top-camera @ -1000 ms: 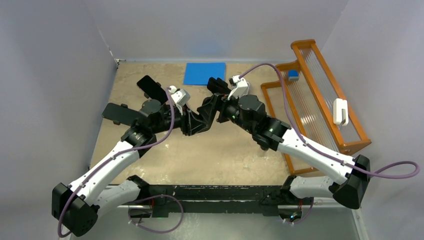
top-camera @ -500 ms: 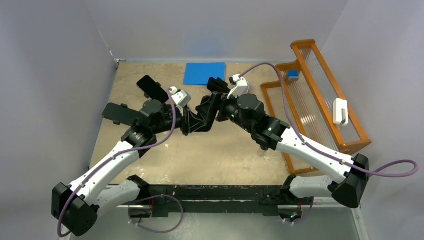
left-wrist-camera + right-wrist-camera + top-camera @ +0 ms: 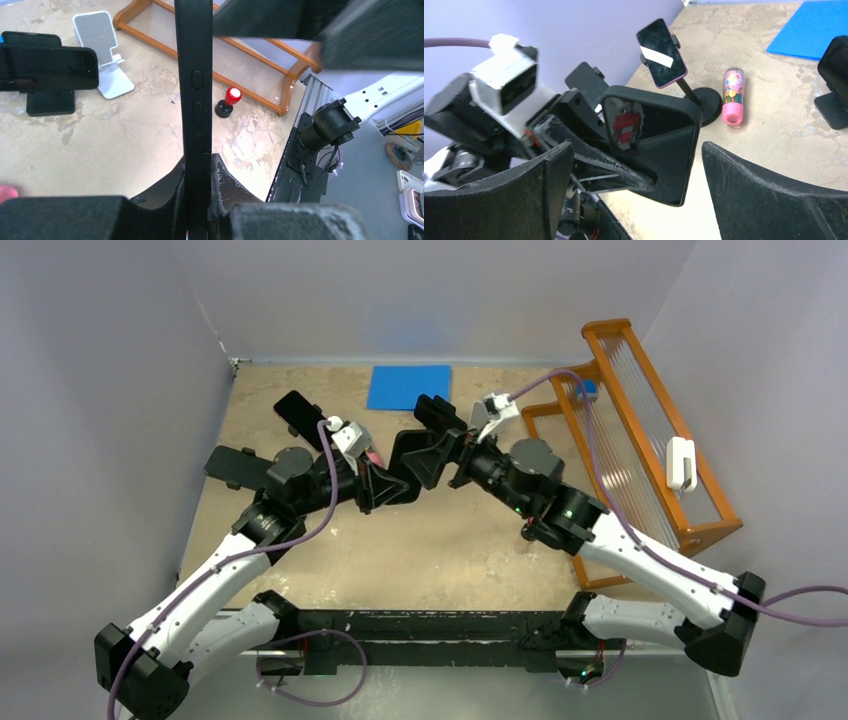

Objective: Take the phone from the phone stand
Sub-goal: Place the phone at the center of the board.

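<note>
As left jaws clamp the phone (image 3: 664, 145), right jaws wider, pulled back

Phone (image 3: 659, 150): glossy, reflective black screen in a matt black case with smooth moulded side buttons; fingers (image 3: 227, 187) of the left pincer (image 3: 198, 197): grainy black plastic, scuffed pale at the edges; tabletop (image 3: 450, 540): mottled beige, stone-like, matt; mat (image 3: 410, 386): blue, smooth, matt; rack (image 3: 606, 329): orange varnished wood framing clear ribbed plastic; white stand (image 3: 102, 55): matt, with a finely perforated back; tube (image 3: 733, 95): glossy pink plastic.
</note>
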Robot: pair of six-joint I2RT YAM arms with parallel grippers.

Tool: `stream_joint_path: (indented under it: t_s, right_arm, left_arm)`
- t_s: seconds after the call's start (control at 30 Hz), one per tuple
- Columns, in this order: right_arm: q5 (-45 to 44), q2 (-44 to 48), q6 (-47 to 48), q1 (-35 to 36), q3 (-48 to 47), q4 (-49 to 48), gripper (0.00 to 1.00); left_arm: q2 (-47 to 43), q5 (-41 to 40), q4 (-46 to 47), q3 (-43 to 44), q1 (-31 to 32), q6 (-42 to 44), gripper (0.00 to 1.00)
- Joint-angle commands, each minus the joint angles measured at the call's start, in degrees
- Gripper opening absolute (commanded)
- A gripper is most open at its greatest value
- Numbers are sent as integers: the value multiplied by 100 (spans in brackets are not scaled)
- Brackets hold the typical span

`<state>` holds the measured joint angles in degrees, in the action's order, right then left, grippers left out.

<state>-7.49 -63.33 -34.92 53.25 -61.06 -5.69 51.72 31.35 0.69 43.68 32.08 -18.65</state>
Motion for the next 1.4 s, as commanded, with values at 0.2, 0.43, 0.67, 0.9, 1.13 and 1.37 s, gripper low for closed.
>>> stream_joint_path:
  t_s: [0.2, 0.43, 0.67, 0.9, 1.13, 1.37]
  right_arm:
    - [450, 2189, 517, 23, 1719, -1518, 99]
    - [681, 3194, 423, 27, 2900, -2033, 99]
    - [1343, 2622, 266, 27, 3328, -2784, 94]
    - [1845, 1861, -456, 27, 3625, -4385, 81]
    - [2701, 1195, -822, 27, 3368, -4989, 74]
    - [3124, 720, -1329, 27, 3234, -5620, 57]
  left_arm:
    - [-451, -239, 488, -157, 87, -887, 0]
    - [-589, 537, -337, -543, 79, -2014, 0]
    - [-1464, 976, 214, -1216, 78, -2823, 0]
    - [-2102, 1290, 811, -1595, 75, -3141, 0]
    - [-2323, 1538, 1275, -1705, 73, -3220, 0]
    - [-2241, 1694, 1537, -1692, 79, -3278, 0]
